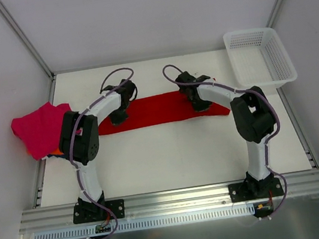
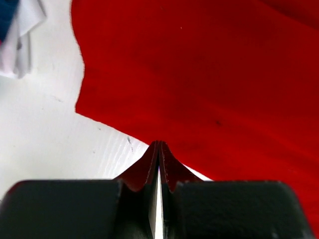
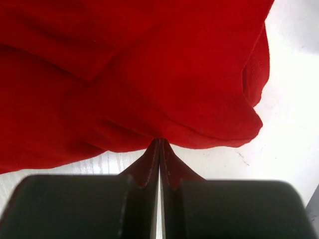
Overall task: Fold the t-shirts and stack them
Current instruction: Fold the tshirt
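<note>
At the left edge of the tabletop (image 1: 172, 160), a heaped magenta t-shirt (image 1: 38, 129) hides most of an orange t-shirt (image 1: 56, 151). The red t-shirt (image 1: 161, 112), a band across the middle, looks soft and limp and is probably best held by its near hem. There the left gripper (image 2: 158, 145) and right gripper (image 3: 159, 142) are each clenched on the cloth, though how many layers they pinch is hidden.

Basket (image 1: 282, 64) blocks far-R corner; pink shirt (image 1: 39, 129) crowds L edge.

Legible text, labels, brands, numbers, signs: none in any view. Red t-shirt (image 1: 158, 110), magenta-pink t-shirt (image 1: 37, 130) and white mesh basket (image 1: 249, 31): plain surfaces, no readable marking.
</note>
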`<state>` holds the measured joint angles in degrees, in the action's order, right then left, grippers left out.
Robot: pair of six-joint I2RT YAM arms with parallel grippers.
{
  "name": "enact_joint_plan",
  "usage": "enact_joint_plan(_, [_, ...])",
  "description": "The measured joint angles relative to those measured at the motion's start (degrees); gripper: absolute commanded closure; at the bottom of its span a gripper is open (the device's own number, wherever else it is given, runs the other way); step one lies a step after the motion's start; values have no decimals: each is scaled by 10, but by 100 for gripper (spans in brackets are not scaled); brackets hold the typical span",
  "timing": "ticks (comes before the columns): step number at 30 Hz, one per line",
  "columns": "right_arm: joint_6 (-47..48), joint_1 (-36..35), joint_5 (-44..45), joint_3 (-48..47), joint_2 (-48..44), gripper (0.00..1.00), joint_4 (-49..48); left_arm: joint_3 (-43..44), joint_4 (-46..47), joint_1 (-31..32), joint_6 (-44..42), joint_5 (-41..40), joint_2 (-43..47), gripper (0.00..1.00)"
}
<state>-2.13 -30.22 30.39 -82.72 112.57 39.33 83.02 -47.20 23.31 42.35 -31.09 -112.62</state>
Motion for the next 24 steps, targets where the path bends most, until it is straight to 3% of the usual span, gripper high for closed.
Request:
enact_joint_plan(13, [-6,49,-37,-26,19,100,4,-16,2,0,1,13,-26,100])
enact_joint_plan(24, [-5,68,-63,-90,89,99,18,-98,12,11,22,9,16,100])
